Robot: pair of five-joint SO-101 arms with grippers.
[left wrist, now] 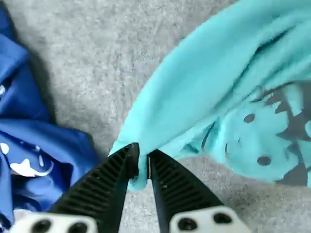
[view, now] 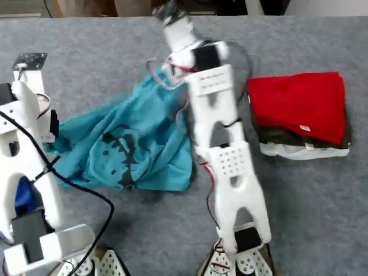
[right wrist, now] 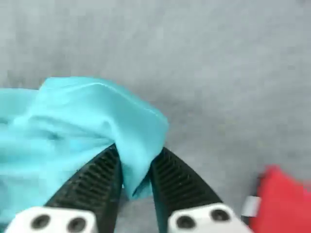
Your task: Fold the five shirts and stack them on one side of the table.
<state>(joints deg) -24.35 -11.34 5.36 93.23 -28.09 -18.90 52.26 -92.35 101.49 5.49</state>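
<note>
A teal shirt point(view: 129, 141) with a dark cartoon print lies crumpled at the middle of the grey table. My left gripper point(left wrist: 140, 167) is shut on one edge of the teal shirt point(left wrist: 233, 92) at the table's left side. My right gripper point(right wrist: 135, 179) is shut on another corner of the teal shirt point(right wrist: 73, 131), at the far middle of the table. The right arm point(view: 221, 132) stretches from the front edge to the back. A stack of folded shirts with a red shirt point(view: 302, 103) on top sits at the right. A blue shirt point(left wrist: 29, 145) lies beside the left gripper.
The red-topped stack rests on a dark shirt point(view: 270, 137) and a white shirt point(view: 299, 151). The left arm's white base point(view: 31, 190) and black cable point(view: 69, 181) stand at the front left. Bare grey table point(view: 322, 218) lies at the front right.
</note>
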